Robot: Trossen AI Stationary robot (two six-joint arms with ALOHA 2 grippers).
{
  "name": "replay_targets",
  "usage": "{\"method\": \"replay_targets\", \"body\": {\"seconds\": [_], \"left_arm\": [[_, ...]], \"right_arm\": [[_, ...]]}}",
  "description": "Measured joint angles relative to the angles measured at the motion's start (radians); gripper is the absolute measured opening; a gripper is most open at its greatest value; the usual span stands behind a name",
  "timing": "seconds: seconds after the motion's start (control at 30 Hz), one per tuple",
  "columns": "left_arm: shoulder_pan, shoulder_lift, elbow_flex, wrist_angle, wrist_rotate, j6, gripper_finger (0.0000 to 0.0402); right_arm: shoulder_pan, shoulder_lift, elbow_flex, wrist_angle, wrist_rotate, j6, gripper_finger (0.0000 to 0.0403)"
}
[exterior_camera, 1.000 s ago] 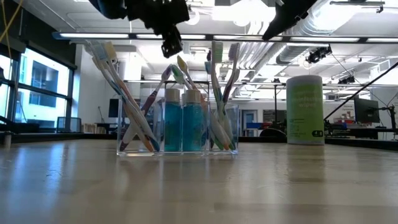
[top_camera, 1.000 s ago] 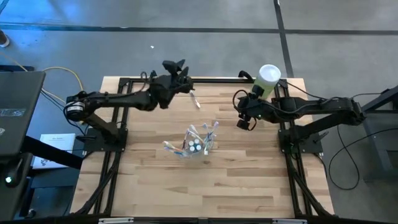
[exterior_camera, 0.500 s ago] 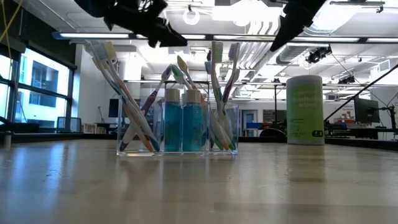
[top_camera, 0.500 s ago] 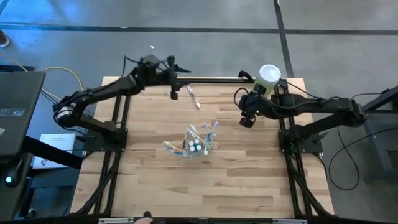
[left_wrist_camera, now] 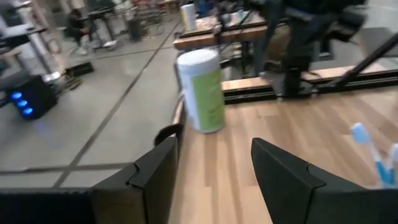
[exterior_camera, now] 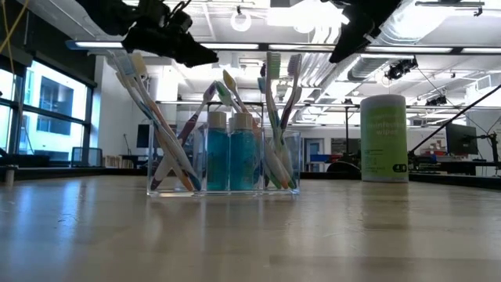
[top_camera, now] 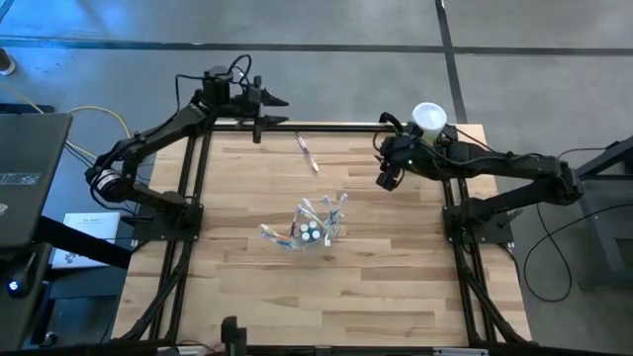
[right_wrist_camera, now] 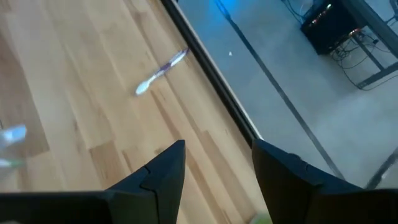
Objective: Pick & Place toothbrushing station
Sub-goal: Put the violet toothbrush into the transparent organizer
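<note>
The loose toothbrush (top_camera: 308, 154) lies flat on the counter (top_camera: 396, 287) near the back edge, apart from the clear holder (top_camera: 309, 229) with the other brushes and tubes. It looks light, stiff and thin, so it may slip; I would take it at the middle of the handle. The left fingers (left_wrist_camera: 214, 171) and right fingers (right_wrist_camera: 214, 174) are open and empty. The writing on the green canister (exterior_camera: 383, 138) cannot be read

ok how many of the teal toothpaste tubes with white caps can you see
4: the teal toothpaste tubes stand upright in two rows of two in the clear plastic organiser's middle section.
</note>
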State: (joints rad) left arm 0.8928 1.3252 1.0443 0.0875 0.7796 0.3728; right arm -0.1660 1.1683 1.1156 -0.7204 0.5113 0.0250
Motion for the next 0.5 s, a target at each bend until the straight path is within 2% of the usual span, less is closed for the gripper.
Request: {"method": "replay_targets", "body": {"seconds": [0.23,0.4,0.5], "left_arm": [[0.017,0.008,0.000,-0.016,-0.138,-0.138,0.0200],[0.007,0.008,0.000,-0.092,-0.121,-0.168,0.0200],[0.000,0.008,0.000,-0.150,-0.086,-0.166,0.0200]], "right_arm": [[-0.061,0.000,0.000,0.117,-0.076,-0.059,0.0177],[-0.104,0.000,0.000,0.142,-0.087,-0.082,0.0177],[-0.125,0.000,0.000,0.142,-0.145,-0.082,0.0177]]}}
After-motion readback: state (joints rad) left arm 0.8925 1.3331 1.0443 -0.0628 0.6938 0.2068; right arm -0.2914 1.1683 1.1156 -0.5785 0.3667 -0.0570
